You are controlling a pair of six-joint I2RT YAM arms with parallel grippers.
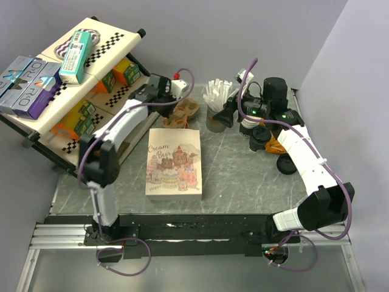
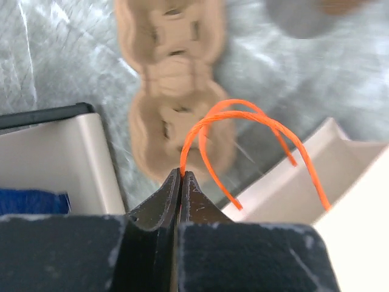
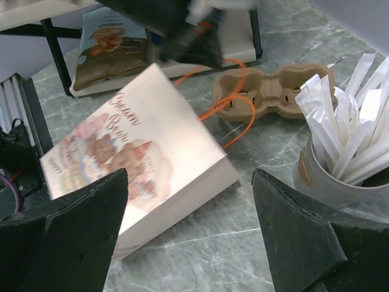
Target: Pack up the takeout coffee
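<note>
Pinching the orange handle of the paper bag, the left tool is pressed together on the cord. The right tool hovers spread wide, empty. The takeout coffee stands on the surface at far right, unpacked; packing seems barely begun.
</note>
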